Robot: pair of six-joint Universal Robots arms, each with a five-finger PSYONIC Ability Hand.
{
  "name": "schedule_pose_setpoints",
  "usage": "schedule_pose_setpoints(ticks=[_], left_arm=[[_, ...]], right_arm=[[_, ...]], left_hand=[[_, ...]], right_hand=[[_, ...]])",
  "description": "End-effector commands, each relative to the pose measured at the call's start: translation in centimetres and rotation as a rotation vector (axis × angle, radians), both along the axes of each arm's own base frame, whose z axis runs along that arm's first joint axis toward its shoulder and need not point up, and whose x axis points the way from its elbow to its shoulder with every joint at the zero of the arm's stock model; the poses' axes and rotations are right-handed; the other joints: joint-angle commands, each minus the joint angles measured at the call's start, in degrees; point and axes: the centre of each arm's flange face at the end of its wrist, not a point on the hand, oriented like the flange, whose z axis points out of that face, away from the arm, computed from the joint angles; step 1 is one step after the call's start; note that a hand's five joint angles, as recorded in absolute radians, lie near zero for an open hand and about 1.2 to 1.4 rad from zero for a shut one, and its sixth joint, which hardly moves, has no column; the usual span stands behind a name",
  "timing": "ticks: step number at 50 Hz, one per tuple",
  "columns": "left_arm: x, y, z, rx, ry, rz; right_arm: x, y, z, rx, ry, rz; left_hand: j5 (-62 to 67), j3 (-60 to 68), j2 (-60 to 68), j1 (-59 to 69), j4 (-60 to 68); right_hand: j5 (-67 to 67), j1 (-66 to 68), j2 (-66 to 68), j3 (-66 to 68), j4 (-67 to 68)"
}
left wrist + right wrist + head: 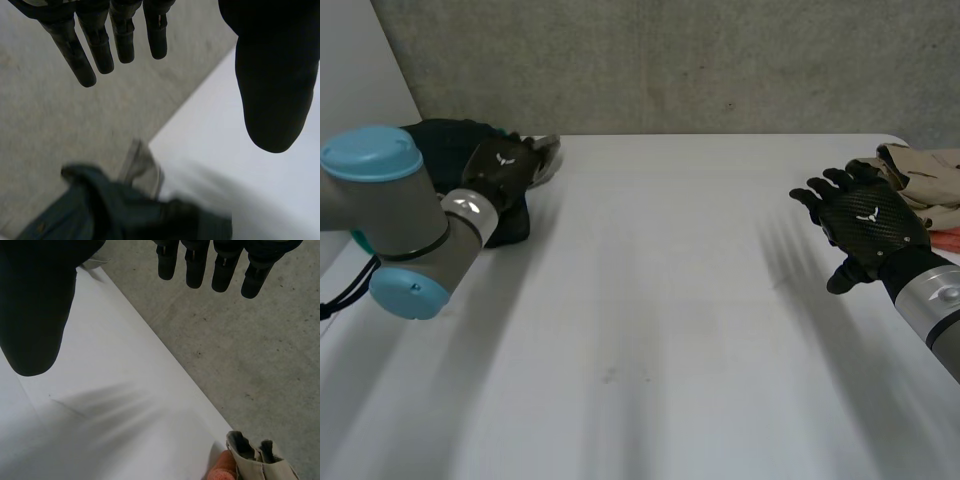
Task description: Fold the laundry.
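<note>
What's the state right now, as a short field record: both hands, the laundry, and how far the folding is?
left hand: open, fingers straight, over the dark garment
right hand: open, holding nothing, beside the beige garment
dark garment: bunched at the far left corner of the table, grey cloth beside it
beige garment: crumpled at the far right edge, orange item next to it
folding: not begun

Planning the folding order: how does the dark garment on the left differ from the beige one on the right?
The dark garment is teal-black, bunched by the left hand; the beige garment is pale, heaped beside the right hand, next to an orange item. Both are crumpled, unfolded and unheld; both hands are open.
</note>
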Motion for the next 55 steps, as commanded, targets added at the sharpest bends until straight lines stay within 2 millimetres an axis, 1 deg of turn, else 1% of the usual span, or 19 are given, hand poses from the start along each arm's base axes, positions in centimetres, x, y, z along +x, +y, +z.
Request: schedule_pose_setpoints(ticks=[1,6,10,12,14,15,20,22,27,28,31,32,36,38,46,49,51,54,55], left_arm=[[1.1,-2.6,-4.0,0.033,-0.048,0.021],[1.7,-5.1,-5.2,0.0,-0.06,0.04],[2.7,-7.3,-7.4,-0.028,-0.108,0.063],[3.2,-8.3,-7.9,-0.07,-0.153,0.07],[3.3,-8.7,-7.9,-0.102,-0.2,0.071],[3.2,-8.7,-7.9,-0.111,-0.215,0.07],[1.8,-7.7,-6.6,-0.143,-0.226,0.053],[-0.8,-5.4,-2.8,-0.194,-0.177,0.009],[-4.0,-0.9,1.5,-0.219,-0.08,-0.063],[-5.5,1.4,2.9,-0.219,-0.035,-0.11],[-7.9,5.2,5.1,-0.213,0.058,-0.194],[-9.3,7.7,6.1,-0.196,0.118,-0.25],[-12.0,12.0,6.6,-0.136,0.218,-0.362],[-13.1,13.1,6.2,-0.112,0.237,-0.396],[-18.5,17.5,-1.0,0.019,0.181,-0.54],[-18.9,18.6,-2.0,0.045,0.163,-0.564],[-18.8,18.9,-1.7,0.045,0.163,-0.563],[-18.4,19.0,-0.1,0.024,0.18,-0.557],[-17.7,18.9,2.1,-0.011,0.202,-0.543]], right_arm=[[0.1,0.0,-0.3,0.009,0.001,0.002],[0.1,0.1,-0.4,0.013,0.002,0.002],[0.1,0.2,-0.4,0.015,0.003,0.002],[0.1,0.1,-0.4,0.013,0.002,0.002],[0.0,0.1,-0.4,0.015,0.003,0.0],[0.0,0.1,-0.4,0.015,0.003,0.0],[0.0,0.1,-0.4,0.013,0.003,-0.001],[0.0,0.1,-0.4,0.013,0.003,-0.003],[-0.1,0.1,0.0,-0.001,0.002,-0.012],[-0.1,0.1,0.0,-0.001,0.002,-0.013],[-0.1,0.2,0.3,-0.011,0.003,-0.015],[-0.2,0.2,0.4,-0.014,0.003,-0.016],[-0.2,0.1,0.7,-0.024,0.0,-0.02],[-0.4,0.0,0.8,-0.029,-0.001,-0.026],[-2.1,-1.3,1.3,-0.027,-0.038,-0.136],[-2.3,-1.6,1.5,-0.026,-0.052,-0.157],[-2.4,-1.6,1.5,-0.024,-0.058,-0.164],[-2.3,-1.6,1.5,-0.02,-0.064,-0.163],[-2.3,-1.6,1.5,-0.019,-0.065,-0.163]], left_hand=[[1.2,0.05,0.17,-0.3,0.41],[4.39,3.24,3.36,2.88,3.59],[18.83,17.68,17.8,17.32,18.03],[34.61,33.46,33.58,33.11,33.82],[58.39,57.24,57.36,56.88,57.59],[63.53,62.38,62.51,62.03,62.74],[63.59,62.44,62.56,62.08,62.79],[63.59,62.44,62.56,62.08,62.79],[63.59,62.44,62.56,62.08,62.79],[63.59,62.44,62.56,62.08,62.79],[63.59,62.44,62.56,62.08,62.79],[63.59,62.44,62.56,62.08,62.79],[63.59,62.44,62.56,62.08,62.79],[63.59,62.44,62.56,62.08,62.79],[63.59,62.44,62.56,62.08,62.79],[23.87,22.72,22.84,22.36,23.07],[5.99,4.84,4.96,4.49,5.2],[4.23,3.08,3.2,2.73,3.44],[3.56,2.41,2.54,2.06,2.77]], right_hand=[[-2.78,-2.87,-2.02,-2.09,-2.14],[-2.78,-2.87,-2.02,-2.09,-2.14],[-2.78,-2.87,-2.02,-2.09,-2.14],[-2.78,-2.87,-2.02,-2.09,-2.14],[-2.78,-2.87,-2.02,-2.09,-2.14],[-2.78,-2.87,-2.02,-2.09,-2.14],[-2.78,-2.87,-2.02,-2.09,-2.14],[-2.78,-2.87,-2.02,-2.09,-2.14],[-2.78,-2.87,-2.02,-2.09,-2.14],[-2.78,-2.87,-2.02,-2.09,-2.14],[-2.78,-2.87,-2.02,-2.09,-2.14],[-2.78,-2.87,-2.02,-2.09,-2.14],[-2.78,-2.87,-2.02,-2.09,-2.14],[-2.78,-2.87,-2.02,-2.09,-2.14],[-2.78,-2.87,-2.02,-2.09,-2.14],[-2.78,-2.87,-2.02,-2.09,-2.14],[-2.78,-2.87,-2.02,-2.09,-2.14],[-2.78,-2.87,-2.02,-2.09,-2.14],[-2.78,-2.87,-2.02,-2.09,-2.14]])
